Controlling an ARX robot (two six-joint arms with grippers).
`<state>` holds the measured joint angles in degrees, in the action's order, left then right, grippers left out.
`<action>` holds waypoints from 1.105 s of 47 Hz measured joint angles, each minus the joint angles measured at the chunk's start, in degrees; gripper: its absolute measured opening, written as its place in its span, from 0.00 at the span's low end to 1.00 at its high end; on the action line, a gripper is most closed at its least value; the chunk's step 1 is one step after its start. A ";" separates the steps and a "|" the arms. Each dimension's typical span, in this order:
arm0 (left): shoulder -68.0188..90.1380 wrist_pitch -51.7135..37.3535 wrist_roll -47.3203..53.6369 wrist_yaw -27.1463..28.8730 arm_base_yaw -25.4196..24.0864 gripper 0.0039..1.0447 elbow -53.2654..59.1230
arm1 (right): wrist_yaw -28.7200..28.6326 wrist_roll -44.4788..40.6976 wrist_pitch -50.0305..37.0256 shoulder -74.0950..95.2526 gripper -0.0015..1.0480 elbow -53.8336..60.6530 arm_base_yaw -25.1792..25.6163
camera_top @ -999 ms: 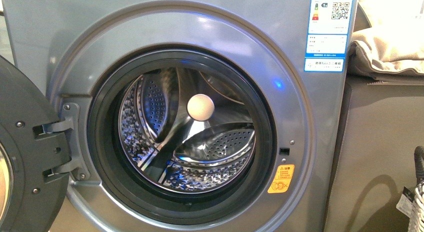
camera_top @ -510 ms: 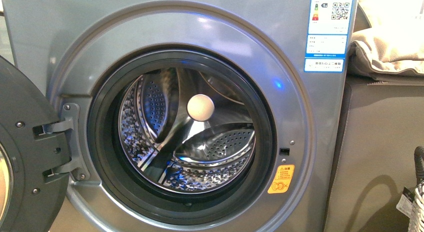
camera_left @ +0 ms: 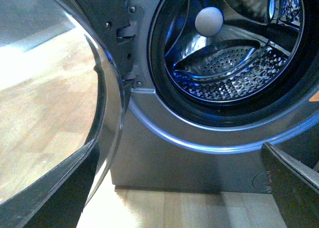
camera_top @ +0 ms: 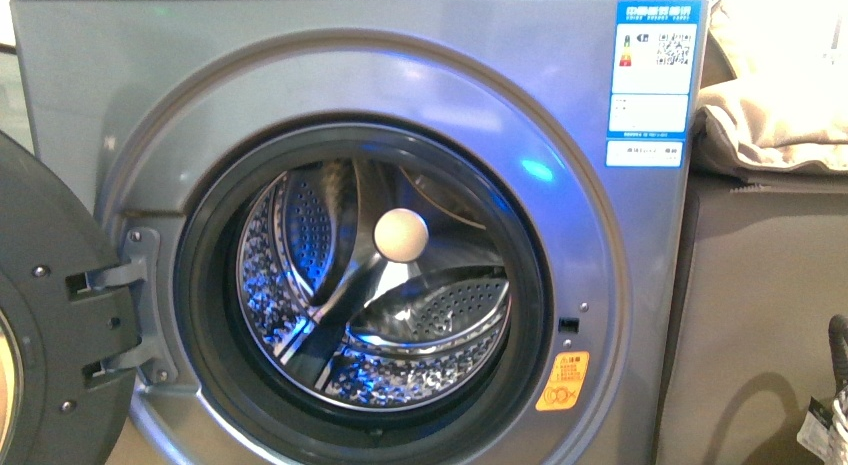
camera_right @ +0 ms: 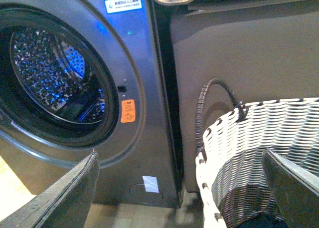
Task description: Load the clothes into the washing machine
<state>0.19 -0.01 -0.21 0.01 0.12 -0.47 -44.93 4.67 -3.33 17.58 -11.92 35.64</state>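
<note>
The front view has tipped up a little: the washing machine point(camera_top: 600, 285) sits lower in the picture than a second ago, and its top edge now shows.

There is one machine, and its one dark door point(camera_top: 50, 315) is swung open. There is one perforated drum point(camera_top: 420, 315), with one pale round knob point(camera_top: 400, 234) at its middle and no cloth in it. One blue-white label point(camera_top: 650, 80) and one orange sticker point(camera_top: 561, 381) are on the machine's front.

The clothes cannot be made out for certain. Only a dark blue sliver point(camera_right: 271, 223) shows low inside the one white wicker basket point(camera_right: 259, 148).

The left gripper point(camera_left: 179, 143) has its jaws wide apart, holding and touching nothing. The porthole lies ahead of them and the door is off to one side.

The right gripper point(camera_right: 179, 151) also has its jaws spread wide and empty. The basket is just below and ahead of them. The machine's front is ahead and to the side.

Beyond the basket stands one grey-brown cabinet point(camera_top: 760, 315), with one beige cloth bundle point(camera_top: 770, 125) on top.
</note>
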 joint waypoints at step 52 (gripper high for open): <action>0.00 0.00 0.00 -0.02 0.00 0.94 0.00 | 37.22 -14.93 -30.67 98.33 0.93 -32.68 -11.91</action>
<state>0.19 -0.01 -0.21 -0.01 0.12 -0.47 -7.70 -10.26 -34.00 115.92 -44.60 23.73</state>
